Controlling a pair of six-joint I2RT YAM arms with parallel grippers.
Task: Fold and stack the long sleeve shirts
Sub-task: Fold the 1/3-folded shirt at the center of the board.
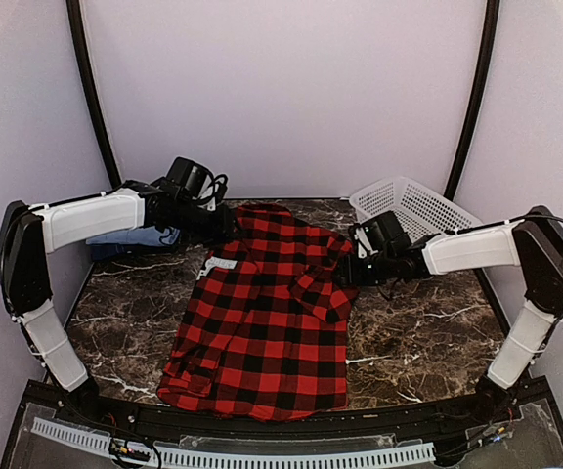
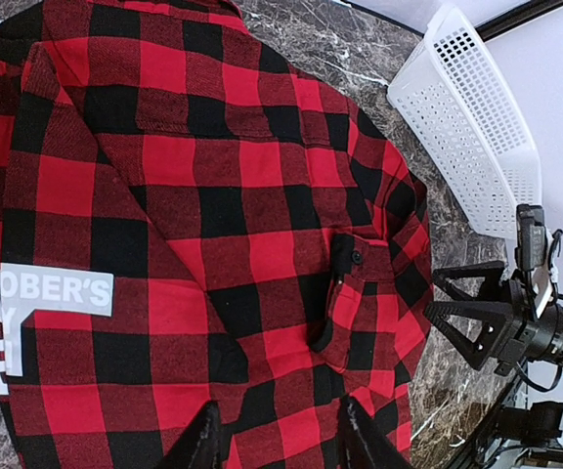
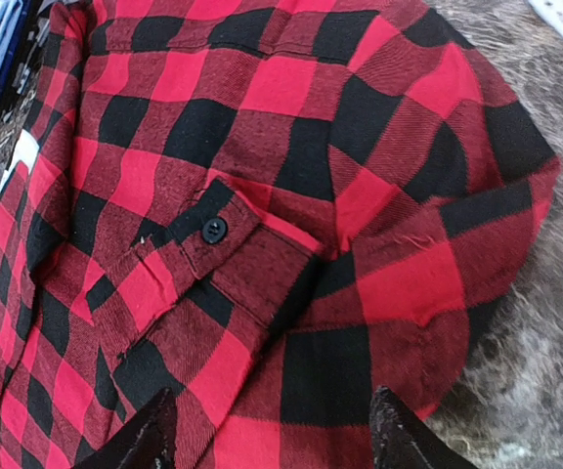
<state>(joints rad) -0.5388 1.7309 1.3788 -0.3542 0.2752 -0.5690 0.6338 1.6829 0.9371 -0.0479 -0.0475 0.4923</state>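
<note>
A red-and-black check long sleeve shirt (image 1: 262,322) lies spread on the dark marble table (image 1: 418,342), collar at the back. One sleeve is folded across its body, with the buttoned cuff (image 3: 213,231) on top. My left gripper (image 1: 225,223) hangs open over the collar end, its fingers (image 2: 203,442) apart above the cloth and holding nothing. My right gripper (image 1: 352,266) stands open at the shirt's right edge, and the folded sleeve (image 3: 379,293) lies under its spread fingertips (image 3: 399,435). Blue long sleeve shirts (image 1: 133,237) lie in a pile at the back left, partly hidden by my left arm.
A white mesh basket (image 1: 413,205) stands tilted at the back right corner, close behind my right arm. A white printed label (image 2: 52,291) shows on the shirt near its collar. Black rails run up both back corners.
</note>
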